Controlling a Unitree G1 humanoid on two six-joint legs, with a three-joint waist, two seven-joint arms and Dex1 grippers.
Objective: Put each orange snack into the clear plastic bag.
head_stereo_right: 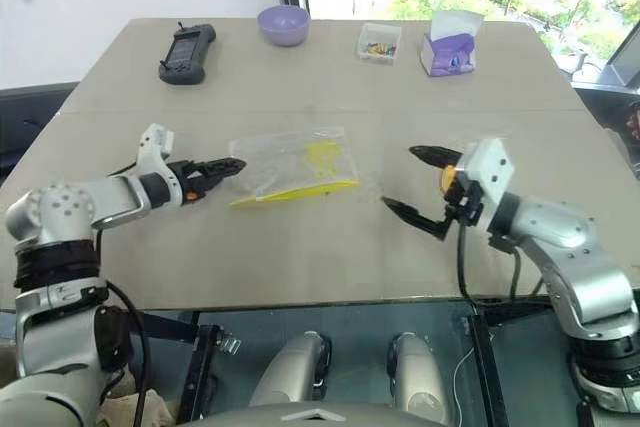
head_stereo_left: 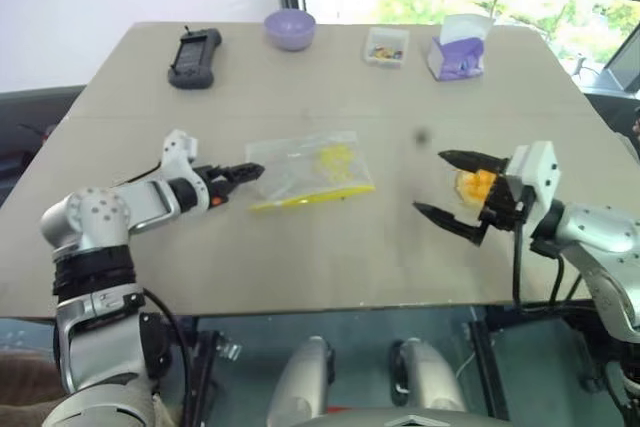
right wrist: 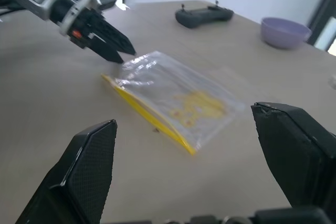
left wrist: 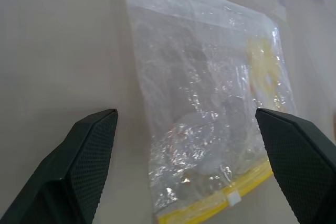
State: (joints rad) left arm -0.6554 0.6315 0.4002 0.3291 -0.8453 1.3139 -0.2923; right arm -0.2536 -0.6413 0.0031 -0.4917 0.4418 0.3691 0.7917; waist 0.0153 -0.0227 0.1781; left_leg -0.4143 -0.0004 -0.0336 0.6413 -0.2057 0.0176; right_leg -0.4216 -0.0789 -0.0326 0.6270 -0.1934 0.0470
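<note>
The clear plastic bag [head_stereo_left: 310,172] lies flat mid-table, its yellow strip toward the near side. My left gripper [head_stereo_left: 245,174] is open with its tips at the bag's left edge; in the left wrist view the bag [left wrist: 210,119] lies just beyond the two spread fingers [left wrist: 79,166]. My right gripper [head_stereo_left: 445,187] is open and empty, to the right of the bag and pointing toward it. An orange snack [head_stereo_left: 478,184] lies on the table just past the right gripper, partly hidden by it. The right wrist view takes in the bag [right wrist: 173,95] and my left gripper [right wrist: 105,38].
Along the table's far side sit a black handheld controller [head_stereo_left: 193,57], a purple bowl [head_stereo_left: 290,27], a small clear box of colourful bits [head_stereo_left: 386,45] and a purple-and-white tissue pack [head_stereo_left: 458,52]. The table's front edge [head_stereo_left: 320,302] runs close below both grippers.
</note>
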